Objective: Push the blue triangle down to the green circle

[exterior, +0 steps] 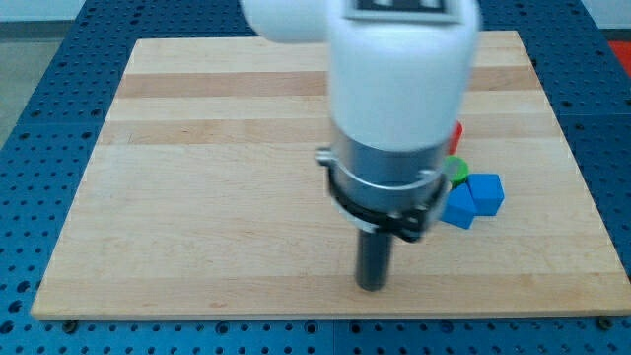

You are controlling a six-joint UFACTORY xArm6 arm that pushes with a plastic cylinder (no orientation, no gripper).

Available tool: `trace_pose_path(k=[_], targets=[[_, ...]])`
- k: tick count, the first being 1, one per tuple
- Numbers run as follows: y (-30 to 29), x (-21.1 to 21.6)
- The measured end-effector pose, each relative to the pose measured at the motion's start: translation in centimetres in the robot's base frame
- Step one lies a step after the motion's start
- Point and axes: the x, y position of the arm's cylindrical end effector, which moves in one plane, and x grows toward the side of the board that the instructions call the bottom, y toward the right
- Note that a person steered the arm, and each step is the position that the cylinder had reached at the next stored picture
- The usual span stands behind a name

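Note:
My tip (372, 287) rests on the wooden board (197, 197) near the view's bottom, below and left of a cluster of blocks. A blue block (459, 208), partly hidden by the arm, lies right of the rod; its shape is hard to make out. A second blue block (486, 191), cube-like, touches it on the right. A green block (455, 169) shows just above them, mostly hidden by the arm. A sliver of a red block (457, 132) shows above the green one. The tip touches none of them.
The arm's large white and silver body (399, 99) covers the board's middle and top and may hide other blocks. The board lies on a blue perforated table (39, 148).

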Motion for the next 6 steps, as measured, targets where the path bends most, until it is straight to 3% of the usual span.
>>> trace_pose_path(k=[2, 6], targets=[[8.8, -3.0], [9.2, -7.9]])
